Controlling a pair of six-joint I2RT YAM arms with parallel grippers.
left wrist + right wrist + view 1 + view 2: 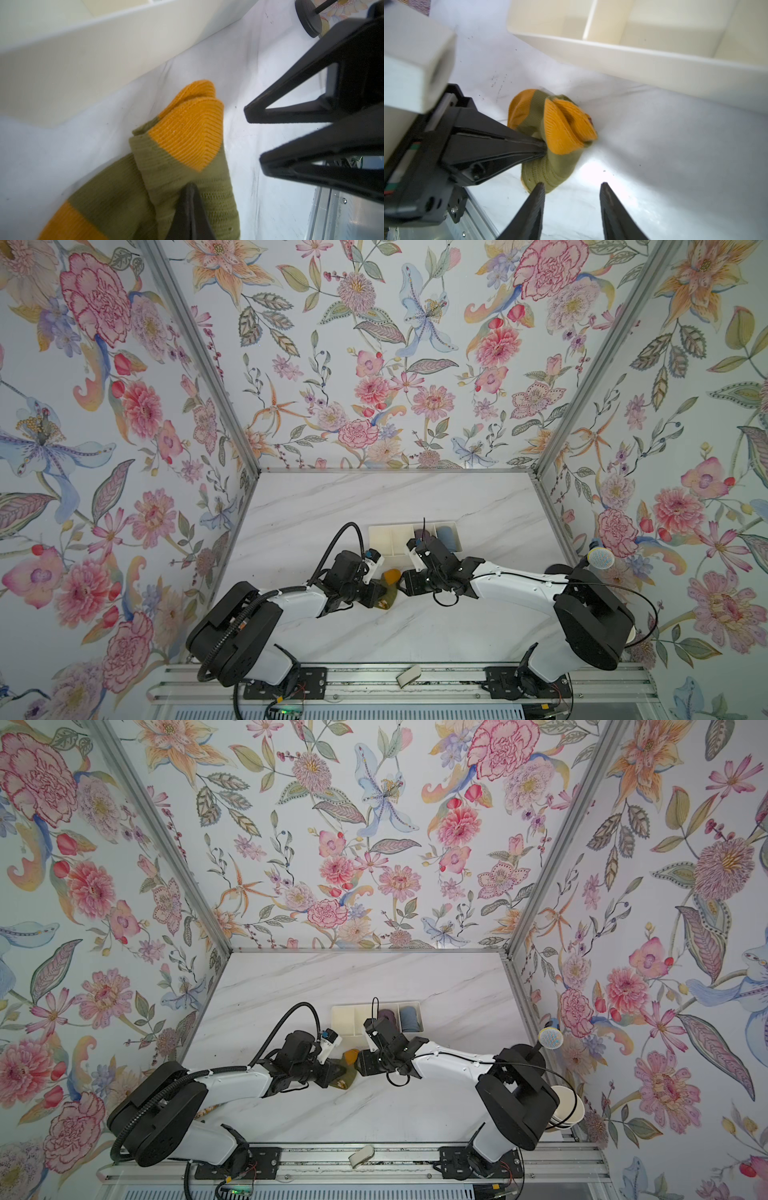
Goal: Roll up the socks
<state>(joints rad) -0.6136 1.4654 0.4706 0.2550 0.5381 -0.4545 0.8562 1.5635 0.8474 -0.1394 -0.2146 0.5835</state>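
Floral walls [374,364], white marble tabletop [374,497]

No text, label, brand name, number or sign can be read in any of the views

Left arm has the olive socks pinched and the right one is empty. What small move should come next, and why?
Probably ease the right gripper forward and close it on the olive-green socks. Its jaws stand open and empty beside them, while the left gripper alone pinches them.
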